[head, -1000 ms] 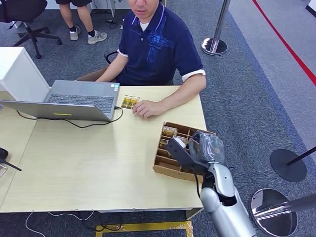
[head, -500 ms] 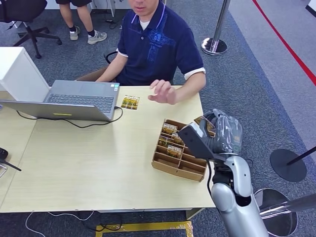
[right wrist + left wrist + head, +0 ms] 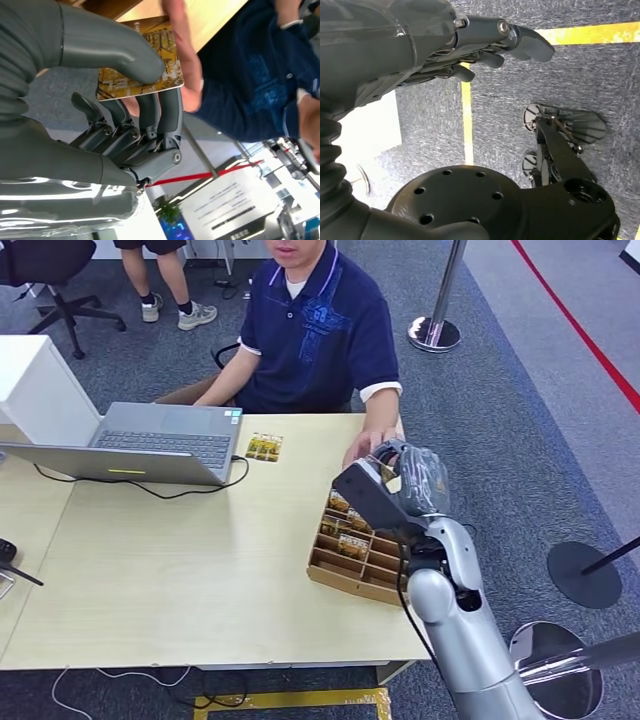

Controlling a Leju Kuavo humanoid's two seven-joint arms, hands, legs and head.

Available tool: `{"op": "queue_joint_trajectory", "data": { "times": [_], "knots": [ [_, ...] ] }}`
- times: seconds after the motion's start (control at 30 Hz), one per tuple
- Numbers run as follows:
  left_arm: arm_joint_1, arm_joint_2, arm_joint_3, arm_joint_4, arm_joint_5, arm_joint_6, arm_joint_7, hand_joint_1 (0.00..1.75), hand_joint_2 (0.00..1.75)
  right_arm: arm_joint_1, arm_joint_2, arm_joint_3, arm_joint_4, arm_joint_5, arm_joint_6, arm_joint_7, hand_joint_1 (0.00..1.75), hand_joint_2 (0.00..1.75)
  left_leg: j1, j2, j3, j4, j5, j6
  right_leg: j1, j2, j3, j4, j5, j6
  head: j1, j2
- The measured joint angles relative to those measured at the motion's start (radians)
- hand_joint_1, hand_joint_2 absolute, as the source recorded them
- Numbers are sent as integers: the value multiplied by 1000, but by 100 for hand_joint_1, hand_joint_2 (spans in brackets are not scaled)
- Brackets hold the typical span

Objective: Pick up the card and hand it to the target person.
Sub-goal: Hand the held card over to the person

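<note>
Right hand point(image 3: 124, 120) pinches the card point(image 3: 147, 62) between thumb and fingers, raised above the far end of the cardboard divider tray point(image 3: 362, 555) at the counter point(image 3: 189, 550) edge. The person's hand point(image 3: 185, 60) is already touching the card's far edge, so this reads as the transfer point. Main risk, as I judge it: release timing. If the hand lets go before the person has a firm pinch, the card drops into the tray slots or off the counter side onto the carpet. If it holds on too long while the person pulls, the card bends or slips skew under the thumb, which covers only part of the face. Secondary: the forearm hangs right over the tray point(image 3: 102, 7), so a low retreat could clip its wall and shove it; it holds more cards point(image 3: 343, 525). Left hand point(image 3: 486, 45) hangs beside the body above the floor, fingers loosely extended, holding nothing. Further back, another card point(image 3: 263, 447) lies near the laptop point(image 3: 143, 445), well apart from the handover.
</note>
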Motion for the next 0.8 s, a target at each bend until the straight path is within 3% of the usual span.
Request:
{"op": "queue_joint_trajectory", "data": {
  "times": [0.4, 0.57, 0.67, 0.7, 0.8],
  "knots": [
    [0, 0, -2, 0, -1, -4, 0, 0, 175, -153, 44, 23, 234, -48, -35, -14, 152, 175, 0, 0, -1, 0, 1, -1, 0, 0, -2, 2, 0, -1, 0, 0],
    [0, 1, -4, 0, -11, -4, -6, 0, 175, -168, 46, 29, 266, -55, -46, -14, 94, 175, 0, 0, -1, 0, 1, -2, 0, 0, -3, 2, 0, -1, 0, 0],
    [0, 1, -8, 0, -23, -4, -10, 0, 44, -169, 46, 31, 275, -58, -49, -14, 15, 175, 0, 0, -1, 0, 1, -2, 0, 0, -3, 2, 0, -1, 0, 0],
    [0, 1, -10, 0, -25, -3, -11, 0, 0, -170, 46, 31, 278, -58, -49, -13, 0, 175, 0, 0, -1, 0, 1, -2, 0, 0, -3, 2, 0, -1, 0, 0],
    [0, 1, -11, 0, -22, -2, -5, 0, 0, -170, 46, 31, 287, -58, -52, -13, 0, 175, 0, 0, -1, 0, 1, -2, 0, 0, -3, 2, 0, -1, 0, 0]
  ]
}}
